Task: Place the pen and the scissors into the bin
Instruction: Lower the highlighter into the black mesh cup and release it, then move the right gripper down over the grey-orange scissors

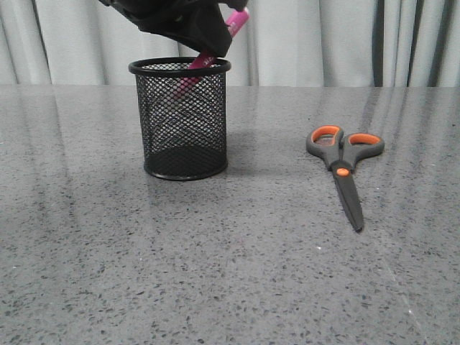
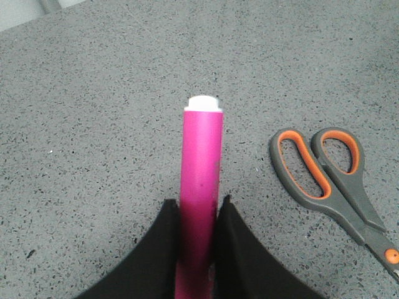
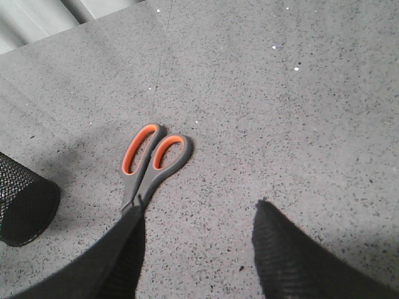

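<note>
Left gripper [image 1: 205, 44] sits directly above the bin [image 1: 185, 118], fingers [image 2: 240, 249] clamped on the pen [image 2: 202, 180]. Pen tilted: lower end inside the bin mouth, visible through the mesh; upper end pokes out past the gripper, away from the bin. Whitish tip shows in the left wrist view.

Bin upright on the table [image 1: 230, 273].

Scissors [image 1: 343, 165] lie flat on the table, well apart from the bin on its right side, blades closed, loops on the far side, tips toward the camera.

Right gripper [image 3: 196, 246] spread wide, holding nothing, above the table by the scissors' blades.
</note>
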You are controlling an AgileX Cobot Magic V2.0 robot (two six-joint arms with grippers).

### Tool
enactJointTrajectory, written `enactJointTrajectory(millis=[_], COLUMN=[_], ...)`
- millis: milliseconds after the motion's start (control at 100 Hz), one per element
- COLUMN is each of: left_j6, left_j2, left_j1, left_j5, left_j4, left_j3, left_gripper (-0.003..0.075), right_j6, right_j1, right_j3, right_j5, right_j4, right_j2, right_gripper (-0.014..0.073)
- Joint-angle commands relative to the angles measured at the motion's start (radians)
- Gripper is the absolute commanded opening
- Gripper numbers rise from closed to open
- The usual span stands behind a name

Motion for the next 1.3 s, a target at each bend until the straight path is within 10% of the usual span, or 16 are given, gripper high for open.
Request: enactJointTrajectory(millis=[0,190,650,790,970,1290], left_j6=[0.0,0.0,0.0,0.0,0.0,-0.01], left_j2=[-0.039,-0.051,-0.285,-0.361,-0.445,-0.663], left_j1=[-0.008,-0.008,0.108,0.201,0.315,0.384], left_j5=[-0.061,-0.042,0.033,0.115,0.193,-0.036], left_j4=[0.0,0.0,0.0,-0.002,0.0,0.0], left_j3=[-0.027,-0.027,-0.027,-0.027,-0.027,0.204], left_gripper=[0.0153,0.0435,0.0438,0.0328,-0.0018,-0.0022], right_j6=[-0.011,-0.011,-0.011,-0.011,-0.011,-0.011], right_j1=[0.0,0.0,0.0,0.0,0.0,0.0], right_j3=[-0.032,-0.032,-0.032,-0.032,-0.032,-0.032], right_j5=[-0.056,-0.056,-0.058,-0.044,-0.055,-0.143], right_j4=[0.017,0.017,0.018,0.038,0.047,0.062], right_j2=[0.008,0.008,0.008,0.008,0.008,0.001], right_gripper=[0.0349,0.0349,0.0349,0.0349,0.0349,0.0349])
